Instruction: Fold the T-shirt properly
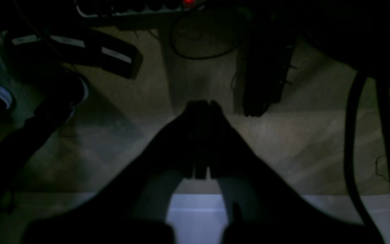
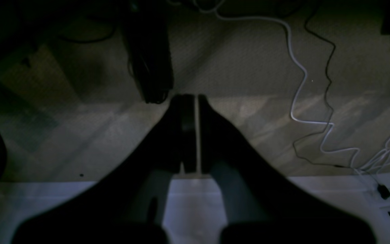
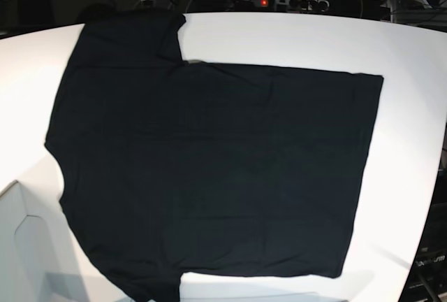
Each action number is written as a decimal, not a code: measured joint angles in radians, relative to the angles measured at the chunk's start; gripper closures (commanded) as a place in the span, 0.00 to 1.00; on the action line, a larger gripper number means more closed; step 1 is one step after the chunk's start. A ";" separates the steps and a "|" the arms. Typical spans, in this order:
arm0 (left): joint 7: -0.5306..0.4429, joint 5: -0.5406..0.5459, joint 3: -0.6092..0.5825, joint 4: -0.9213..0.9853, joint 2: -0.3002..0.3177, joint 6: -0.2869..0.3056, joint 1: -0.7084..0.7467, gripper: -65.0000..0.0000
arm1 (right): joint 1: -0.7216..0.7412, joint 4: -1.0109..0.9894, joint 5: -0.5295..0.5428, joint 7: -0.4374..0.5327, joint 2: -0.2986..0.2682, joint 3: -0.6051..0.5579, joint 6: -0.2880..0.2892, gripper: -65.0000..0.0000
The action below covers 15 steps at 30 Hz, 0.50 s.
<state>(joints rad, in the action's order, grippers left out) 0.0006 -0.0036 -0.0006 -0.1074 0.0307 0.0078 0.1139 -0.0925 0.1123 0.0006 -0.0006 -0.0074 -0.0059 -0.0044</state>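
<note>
Black cotton, the large short-sleeved T-shirt (image 3: 209,169) lies spread flat, plain side up, across your white table (image 3: 412,57), sleeves toward the base view's left. Your left gripper (image 1: 203,105) and right gripper (image 2: 190,100) are both clenched on nothing, parked off the table above the floor. Pinch only one layer, or grab unevenly, and the fold will likely skew or bunch.
</note>
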 measured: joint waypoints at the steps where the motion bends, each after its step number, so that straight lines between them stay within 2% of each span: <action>1: 0.001 0.000 0.000 0.001 0.000 0.000 0.001 1.00 | 0.000 -0.001 0.000 0.000 0.000 0.000 0.000 1.00; 11: 0.001 0.000 0.000 0.000 0.000 0.000 0.003 1.00 | -0.003 -0.001 0.000 0.000 0.000 0.000 0.000 1.00; 15: 0.056 0.000 0.000 -0.004 0.000 0.000 0.002 1.00 | -0.002 -0.001 0.000 0.000 0.000 0.000 0.000 1.00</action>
<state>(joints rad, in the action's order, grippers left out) 0.0566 -0.0040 -0.0006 -0.1112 0.0307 0.0078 0.1162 -0.0948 0.1116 0.0006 -0.0006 -0.0078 -0.0055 -0.0044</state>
